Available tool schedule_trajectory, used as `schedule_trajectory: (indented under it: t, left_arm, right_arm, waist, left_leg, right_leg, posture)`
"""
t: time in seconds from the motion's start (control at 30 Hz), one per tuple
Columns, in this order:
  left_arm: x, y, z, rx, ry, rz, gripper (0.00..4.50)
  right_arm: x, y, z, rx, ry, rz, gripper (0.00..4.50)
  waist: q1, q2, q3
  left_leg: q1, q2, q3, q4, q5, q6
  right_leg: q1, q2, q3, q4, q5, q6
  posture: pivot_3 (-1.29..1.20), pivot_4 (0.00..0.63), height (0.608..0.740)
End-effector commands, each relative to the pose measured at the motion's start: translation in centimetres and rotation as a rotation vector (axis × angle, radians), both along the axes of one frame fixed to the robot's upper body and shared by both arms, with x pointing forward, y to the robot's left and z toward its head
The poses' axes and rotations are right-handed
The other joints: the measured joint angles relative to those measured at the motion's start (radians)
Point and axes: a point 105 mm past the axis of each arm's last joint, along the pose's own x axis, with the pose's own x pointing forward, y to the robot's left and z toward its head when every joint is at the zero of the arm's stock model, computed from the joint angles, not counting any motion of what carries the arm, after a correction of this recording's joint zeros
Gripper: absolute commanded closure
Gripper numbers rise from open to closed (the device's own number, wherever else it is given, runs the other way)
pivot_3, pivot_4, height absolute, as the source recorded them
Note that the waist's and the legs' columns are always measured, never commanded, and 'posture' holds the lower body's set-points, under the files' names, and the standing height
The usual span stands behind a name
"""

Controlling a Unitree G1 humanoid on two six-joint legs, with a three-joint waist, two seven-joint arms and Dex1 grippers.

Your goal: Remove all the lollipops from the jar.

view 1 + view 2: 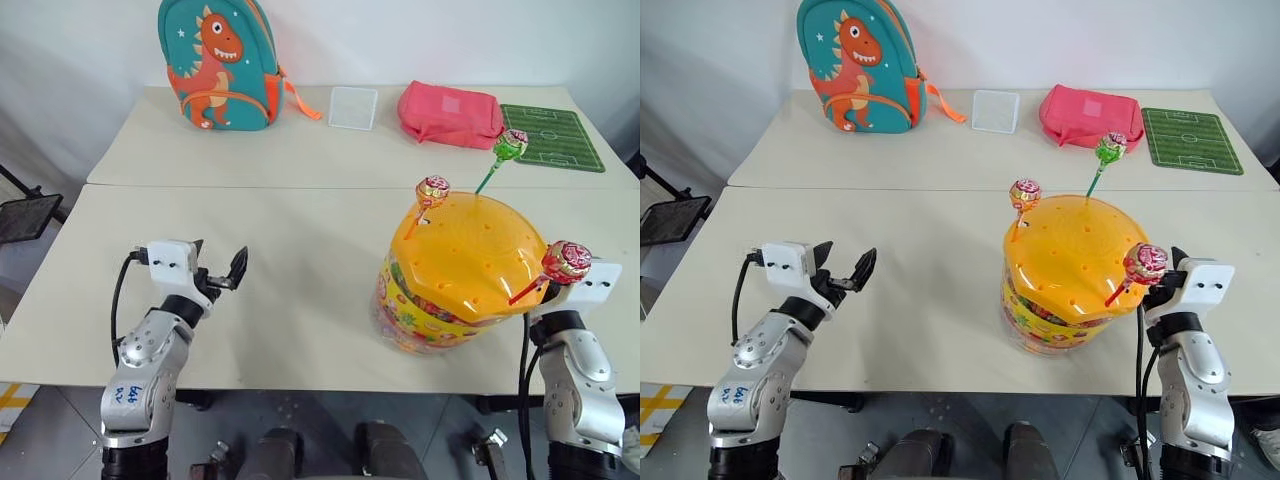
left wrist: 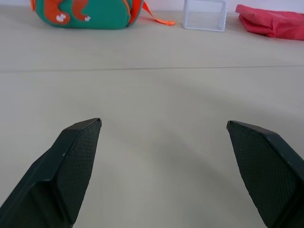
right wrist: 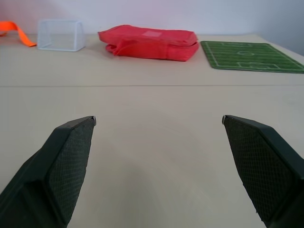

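Three lollipops (image 1: 1025, 194) stand stuck in the jar (image 1: 1070, 275) lid at centre right of the table (image 1: 920, 260), none removed yet. Both the left end effector (image 1: 845, 268) and right end effector (image 3: 159, 142) are released and empty. Next, I judge, the left one must reach a lollipop's stick.

Two pale tables (image 1: 890, 290) stand pushed together, one in front and one behind, with a thin line between them. The jar (image 1: 1065, 275) sits on the front table, on the right side. On the back table, far behind the jar, lies a pink bag (image 1: 1090, 115). Right of the bag is a green mat (image 1: 1190, 140). Left of the bag is a small white basket (image 1: 995, 110), then a dinosaur backpack (image 1: 855, 65).
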Motion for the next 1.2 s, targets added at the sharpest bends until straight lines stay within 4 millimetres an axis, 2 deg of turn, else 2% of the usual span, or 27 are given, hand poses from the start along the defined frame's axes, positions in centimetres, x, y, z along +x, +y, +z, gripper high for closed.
schedule_trajectory:
  t: [0.03,0.17,0.2,0.27,0.3,0.43,0.53,0.63,0.73,0.9,1.0,1.13,1.2]
  left_arm:
    - [0.1,0.5,0.8,0.058,-0.027,-0.012,0.02]
    - [-1.5,-2.0,2.7,-0.012,-0.105,-0.361,0.02]
    - [-2.0,-2.3,2.8,0.055,-0.115,-0.452,0.02]
    - [-2.5,-2.0,2.9,0.083,-0.093,-0.594,0.02]
    - [-2.3,-1.5,3.1,0.087,-0.086,-0.622,0.02]
    - [-1.8,0.4,5.0,0.141,-0.019,-0.829,0.02]
    - [-2.3,0.4,6.1,0.113,0.030,-0.985,0.02]
    - [-2.0,0.1,7.0,0.085,0.035,-1.067,0.02]
    - [-1.4,-0.4,6.8,0.079,0.042,-1.130,0.02]
    - [0.2,-1.3,6.9,0.076,0.006,-1.174,0.02]
    - [0.8,-4.6,8.2,0.049,-0.068,-1.291,0.02]
    - [0.0,-8.2,10.5,0.039,-0.156,-1.446,0.02]
    - [-0.5,-9.4,11.2,0.039,-0.180,-1.498,0.02]
  right_arm:
    - [-0.7,-0.7,1.5,-0.032,-0.044,0.010,0.00]
    - [-2.1,-1.8,2.7,-0.043,-0.042,0.097,0.00]
    - [-2.8,-2.0,3.6,-0.064,-0.075,0.132,0.00]
    - [-4.5,-2.1,5.3,-0.106,-0.133,0.221,0.00]
    - [-5.1,-2.6,5.5,-0.123,-0.100,0.249,0.00]
    - [-9.4,-5.5,9.9,-0.177,-0.134,0.319,0.00]
    - [-12.5,-5.1,11.7,-0.215,-0.133,0.420,0.00]
    - [-14.4,-3.7,12.7,-0.242,-0.135,0.491,0.00]
    - [-16.2,-2.5,13.6,-0.258,-0.145,0.526,0.00]
    - [-19.0,-2.9,14.2,-0.255,-0.123,0.480,0.00]
    - [-20.5,-2.4,13.9,-0.297,-0.106,0.460,0.00]
    - [-20.5,-0.3,12.5,-0.281,-0.061,0.525,0.00]
    - [-20.5,0.0,12.1,-0.271,-0.035,0.545,0.00]
  waist:
    - [0.000,0.000,0.000]
    - [0.002,0.000,0.000]
    - [0.002,0.000,0.000]
    - [0.001,0.001,0.000]
    - [0.000,0.001,0.000]
    - [0.002,0.001,0.001]
    - [0.001,0.001,0.001]
    - [0.001,0.000,0.001]
    - [-0.001,0.000,0.001]
    - [0.005,-0.003,0.002]
    - [0.015,-0.005,0.003]
    - [0.015,-0.007,0.004]
    - [0.002,-0.007,0.004]
  left_leg:
    - [0.000,0.000,0.000,0.000,0.000,0.000]
    - [0.000,0.000,0.000,0.000,0.000,0.000]
    - [-0.001,0.000,0.000,0.000,0.000,0.000]
    - [0.000,0.000,0.000,-0.001,0.000,0.000]
    - [0.000,0.000,0.000,-0.001,0.000,0.000]
    - [0.000,0.001,-0.001,0.000,0.000,0.000]
    - [0.000,0.001,-0.001,-0.001,-0.001,0.002]
    - [0.000,0.002,-0.001,-0.003,-0.001,0.002]
    - [0.000,0.001,0.000,-0.002,-0.002,0.003]
    - [0.000,0.001,0.000,-0.002,-0.002,0.003]
    - [-0.001,0.001,-0.001,-0.001,-0.002,0.003]
    - [-0.002,0.001,0.000,0.000,-0.002,0.004]
    - [-0.002,0.001,0.000,0.000,-0.002,0.004]
  right_leg:
    - [0.000,0.000,0.000,0.000,0.000,0.000]
    - [0.000,0.000,0.000,-0.001,0.000,0.000]
    - [0.000,0.000,0.000,-0.001,0.000,0.000]
    - [0.001,0.000,0.000,-0.002,0.000,0.000]
    - [0.001,0.000,0.000,-0.003,0.000,0.000]
    - [0.003,0.000,-0.001,-0.005,0.000,0.000]
    - [0.003,0.000,-0.001,-0.006,0.000,0.000]
    - [0.005,0.000,-0.001,-0.009,0.000,0.000]
    - [0.004,0.000,0.000,-0.010,0.000,0.000]
    - [0.005,0.000,0.000,-0.010,0.000,0.000]
    - [0.005,-0.001,-0.001,-0.010,0.001,0.001]
    - [0.005,0.000,0.000,-0.010,0.001,0.002]
    - [0.004,0.000,0.000,-0.009,0.001,0.002]
  posture:
    - [0.00,0.150,0.740]
    - [0.00,0.150,0.740]
    - [0.00,0.150,0.740]
    - [0.00,0.150,0.740]
    - [0.00,0.150,0.740]
    - [0.00,0.150,0.740]
    - [0.00,0.150,0.740]
    - [0.00,0.150,0.740]
    - [0.00,0.150,0.740]
    - [0.00,0.150,0.740]
    - [0.00,0.150,0.740]
    - [0.00,0.150,0.740]
    - [0.00,0.150,0.740]
